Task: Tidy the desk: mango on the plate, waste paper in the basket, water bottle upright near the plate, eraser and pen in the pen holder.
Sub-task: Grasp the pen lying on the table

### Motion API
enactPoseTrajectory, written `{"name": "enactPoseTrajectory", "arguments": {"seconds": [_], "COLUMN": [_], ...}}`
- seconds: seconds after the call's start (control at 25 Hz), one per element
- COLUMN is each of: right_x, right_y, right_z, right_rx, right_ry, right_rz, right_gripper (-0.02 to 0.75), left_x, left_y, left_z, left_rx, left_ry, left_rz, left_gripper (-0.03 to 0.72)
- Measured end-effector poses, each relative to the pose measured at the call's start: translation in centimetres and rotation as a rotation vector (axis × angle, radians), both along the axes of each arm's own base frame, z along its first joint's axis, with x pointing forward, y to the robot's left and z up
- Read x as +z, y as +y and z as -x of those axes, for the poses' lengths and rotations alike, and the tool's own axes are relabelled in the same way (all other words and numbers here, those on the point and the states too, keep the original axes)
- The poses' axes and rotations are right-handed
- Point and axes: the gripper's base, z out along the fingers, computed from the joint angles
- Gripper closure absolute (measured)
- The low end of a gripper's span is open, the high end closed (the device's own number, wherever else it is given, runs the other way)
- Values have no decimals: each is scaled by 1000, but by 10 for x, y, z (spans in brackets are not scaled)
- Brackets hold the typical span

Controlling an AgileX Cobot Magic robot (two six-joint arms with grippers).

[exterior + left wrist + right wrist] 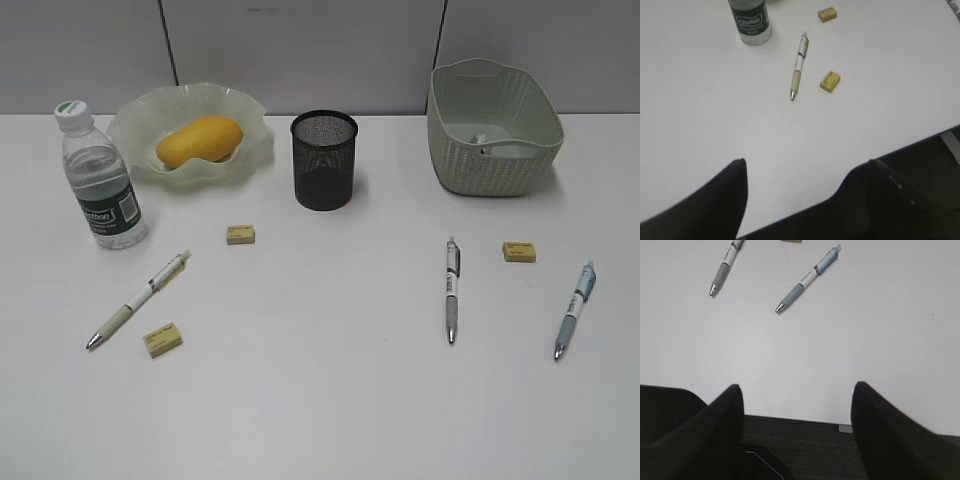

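Note:
The mango (200,140) lies in the wavy green plate (255,150). The water bottle (100,180) stands upright left of it. The black mesh pen holder (324,160) stands mid-back. A paper scrap (480,137) lies in the basket (495,125). Three yellow erasers (240,234) (163,340) (519,251) and three pens (138,299) (452,290) (575,309) lie on the desk (320,400). My left gripper (807,161) is open and empty over the desk's front edge, short of a pen (799,65) and an eraser (830,81). My right gripper (797,385) is open and empty, short of two pens (725,267) (809,277).
Neither gripper shows in the exterior view. A grey partition wall runs behind the desk. The left wrist view also shows the bottle's base (751,20) and a second eraser (827,14). Dark floor lies below the desk's front edge (790,416).

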Motion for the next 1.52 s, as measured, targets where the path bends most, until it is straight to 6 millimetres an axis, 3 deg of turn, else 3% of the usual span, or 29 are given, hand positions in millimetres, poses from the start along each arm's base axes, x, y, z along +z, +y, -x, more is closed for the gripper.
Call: {"name": "enactPoseTrajectory", "arguments": {"seconds": [0.96,1.52], "right_x": [0,0], "right_y": [0,0], "right_z": [0,0], "right_rx": [0,0], "right_ry": [0,1], "right_rz": [0,0], "right_gripper": [207,207], "left_x": [-4,-3], "left_y": [-2,3], "left_z": [-6,18], "left_rx": [-22,199], "left_ry": [-57,-220], "left_rz": [-1,19], "left_gripper": [141,156]}}
